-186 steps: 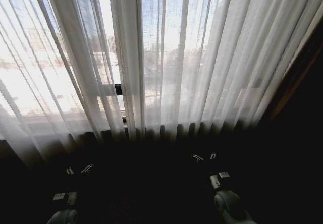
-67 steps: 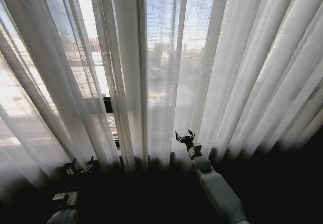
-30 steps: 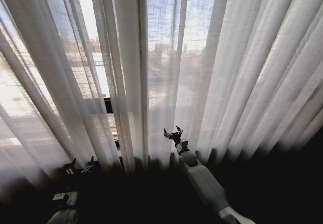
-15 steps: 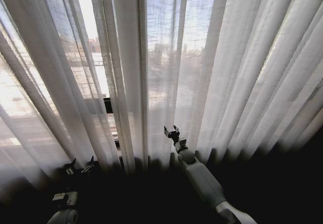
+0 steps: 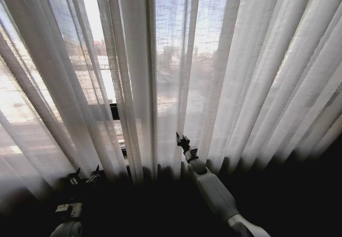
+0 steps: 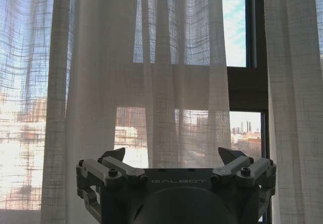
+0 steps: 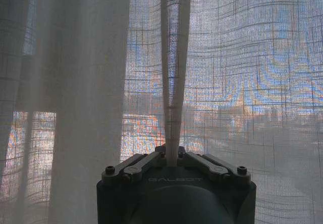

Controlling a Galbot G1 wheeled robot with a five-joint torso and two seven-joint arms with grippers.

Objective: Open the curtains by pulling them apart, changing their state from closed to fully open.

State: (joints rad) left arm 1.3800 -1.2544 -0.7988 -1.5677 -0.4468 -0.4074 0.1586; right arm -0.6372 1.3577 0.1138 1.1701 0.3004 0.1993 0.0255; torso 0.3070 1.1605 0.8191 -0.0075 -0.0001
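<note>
Two claws face your curtains (image 5: 224,66): right gripper (image 7: 172,157) pinched together on one pleat (image 7: 172,82); left gripper (image 6: 171,159), spread wide, holds nothing, low beside the fabric.

high-rise room, sheer curtains (image 5: 160,61), city view

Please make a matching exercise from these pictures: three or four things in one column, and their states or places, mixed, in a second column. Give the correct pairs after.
Things
1. right gripper
2. left gripper
3. curtains
4. black window frame

States or places
A. open, low, apart from the fabric
B. seen through a gap between panels
C. shut on a pleat
D. drawn across the window, not yet fully open

Pairs: 1-C, 2-A, 3-D, 4-B
</note>
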